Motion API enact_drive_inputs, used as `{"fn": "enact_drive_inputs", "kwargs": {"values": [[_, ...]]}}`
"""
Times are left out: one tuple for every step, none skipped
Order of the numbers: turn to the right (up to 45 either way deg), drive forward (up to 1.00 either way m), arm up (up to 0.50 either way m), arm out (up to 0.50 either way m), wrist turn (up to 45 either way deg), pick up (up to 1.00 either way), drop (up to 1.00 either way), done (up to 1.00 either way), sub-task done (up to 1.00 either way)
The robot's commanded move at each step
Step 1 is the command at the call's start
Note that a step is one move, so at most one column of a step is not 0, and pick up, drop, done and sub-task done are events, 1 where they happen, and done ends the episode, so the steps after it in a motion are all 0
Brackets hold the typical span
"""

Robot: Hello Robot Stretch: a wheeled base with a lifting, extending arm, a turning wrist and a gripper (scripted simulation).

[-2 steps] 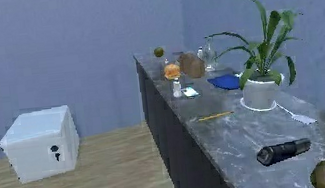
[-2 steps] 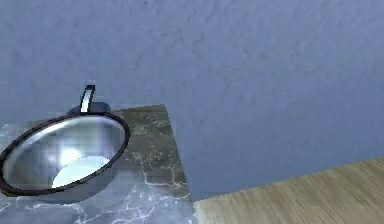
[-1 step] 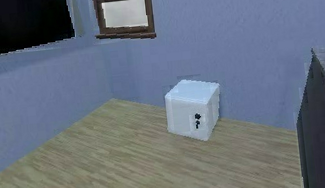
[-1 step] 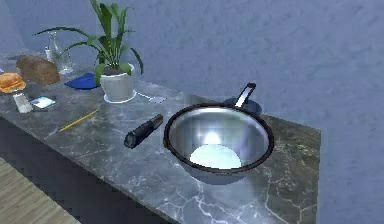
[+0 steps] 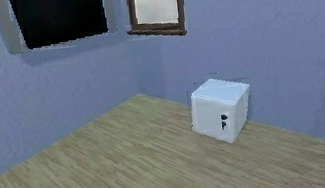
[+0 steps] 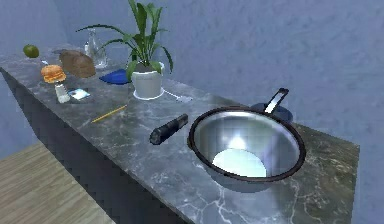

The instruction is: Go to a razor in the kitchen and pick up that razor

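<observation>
The razor is, as I judge it, the slim dark thing with a paler end (image 6: 168,129) lying flat on the dark marble counter (image 6: 135,122), just beside the left rim of a big steel bowl (image 6: 270,135); its shape fits, though it is too small to be sure. The gripper's state I cannot tell from these pictures. The counter already lies on the arm's side, so the step in hand is lining up on that dark thing. I would shift the base a little, then reach out and come down along its length, staying on the side away from the bowl, since a knock there could roll or push it. A yellow pencil (image 6: 110,114) lies near on the other side. Farther along stand a potted plant (image 6: 147,70), a blue dish (image 6: 115,76), a loaf (image 6: 75,63) and a green fruit (image 6: 31,51). Ahead, the room has a wooden floor (image 5: 108,168), blue walls, a window (image 5: 156,7) and a white box (image 5: 220,111) near the corner.
</observation>
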Motion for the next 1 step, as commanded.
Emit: {"fn": "enact_drive_inputs", "kwargs": {"values": [[0.0,0.0,0.5,0.0,0.0,0.0,0.0,0.0,0.0]]}}
